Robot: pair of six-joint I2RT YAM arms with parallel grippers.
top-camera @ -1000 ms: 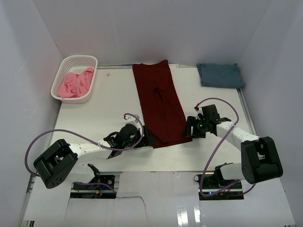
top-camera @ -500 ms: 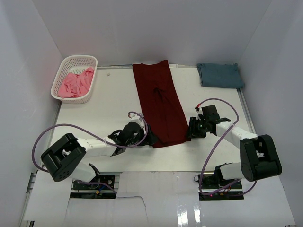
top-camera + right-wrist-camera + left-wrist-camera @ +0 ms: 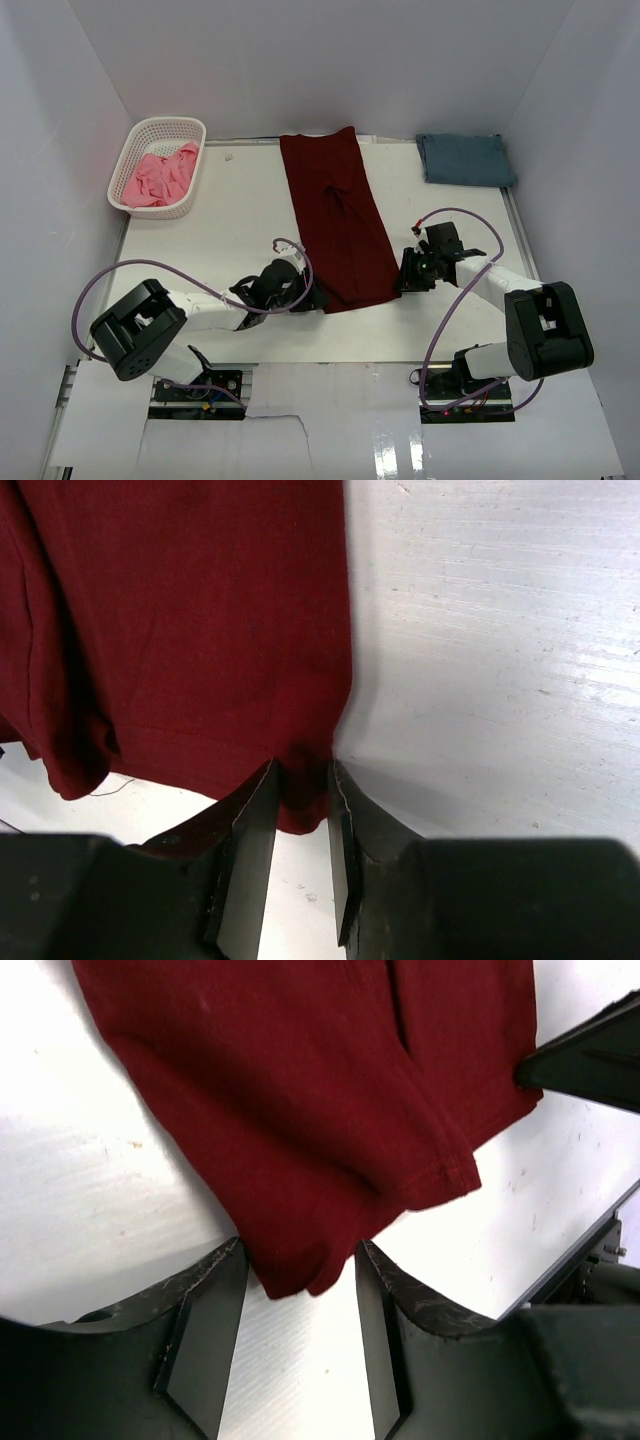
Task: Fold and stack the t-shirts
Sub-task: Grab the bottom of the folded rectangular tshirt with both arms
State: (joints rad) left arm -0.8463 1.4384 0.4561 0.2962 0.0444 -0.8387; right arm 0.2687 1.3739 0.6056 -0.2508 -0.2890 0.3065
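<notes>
Maroon t-shirt, the largest of the three, lies folded into a long strip down the middle of the white table, its far end at the back edge and its near end between the two arms. Plain white walls close in the table at the back and on both sides. A slate-blue t-shirt sits folded flat in the far right corner, well apart from the maroon one. In the far left corner a white lattice basket holds a crumpled pink t-shirt. Purple cables loop over both arms. The left gripper is closing, its fingers straddling the shirt's near left corner. The right gripper has its fingers drawn narrow with the near right hem between them; whether it clamps tight I cannot tell.
</notes>
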